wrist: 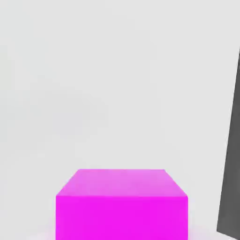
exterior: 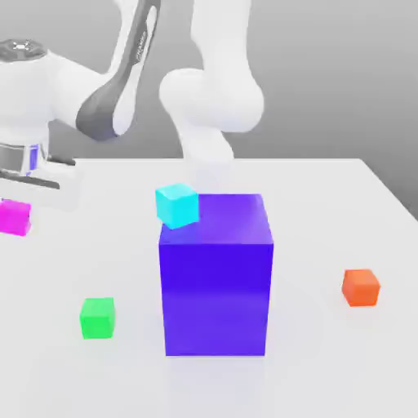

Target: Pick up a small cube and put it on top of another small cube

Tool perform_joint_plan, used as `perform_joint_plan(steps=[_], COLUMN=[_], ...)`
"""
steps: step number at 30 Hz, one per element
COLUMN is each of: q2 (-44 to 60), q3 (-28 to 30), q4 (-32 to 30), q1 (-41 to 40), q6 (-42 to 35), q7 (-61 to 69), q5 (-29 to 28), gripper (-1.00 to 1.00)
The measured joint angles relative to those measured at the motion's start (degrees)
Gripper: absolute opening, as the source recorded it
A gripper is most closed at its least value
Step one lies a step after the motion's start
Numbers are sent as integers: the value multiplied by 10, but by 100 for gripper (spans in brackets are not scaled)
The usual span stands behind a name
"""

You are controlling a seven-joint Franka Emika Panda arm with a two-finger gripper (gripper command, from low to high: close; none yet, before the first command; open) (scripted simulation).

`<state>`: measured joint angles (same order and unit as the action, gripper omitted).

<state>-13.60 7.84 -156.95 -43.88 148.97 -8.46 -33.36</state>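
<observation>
Gripper fingers are hidden behind the white hand at the exterior view's left edge, and by the reading they are closed, but not all the way. Whether they pinch the small magenta-pink cube (exterior: 14,217) cannot be told from that view: the cube sits just below the hand, at the far left, close to or on the white table (exterior: 326,367). From the hand view the same magenta-pink cube (wrist: 122,206) appears close up, its top face and one side face showing, with pale table surface stretching beyond it and a dark grey edge at one side.

Moving rightward in the exterior view, a small green cube (exterior: 97,317) rests on the table, well apart from the magenta one. Next comes a small cyan cube (exterior: 177,204), tilted slightly, at the upper left corner of the big purple-blue block (exterior: 216,286); whether it rests on the block or sits behind it cannot be told. Behind the block rises the white robot arm (exterior: 208,98). Farthest right, a small orange cube (exterior: 360,287) stands alone on the table.
</observation>
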Motion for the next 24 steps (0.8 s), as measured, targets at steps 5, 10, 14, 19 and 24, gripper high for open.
perform_joint_plan(steps=[5,10,14,19,24], q2=[-28,-51,-64,-74,-76], q3=[16,37,57,85,118], q4=[-3,-6,-9,-14,-19], q1=[30,62,92,132,178], q6=[-9,-15,-17,-17,-13], q7=[146,295,417,571,728], q5=[-1,4,11,23,39], gripper=[-100,-100,-100,-100,-100])
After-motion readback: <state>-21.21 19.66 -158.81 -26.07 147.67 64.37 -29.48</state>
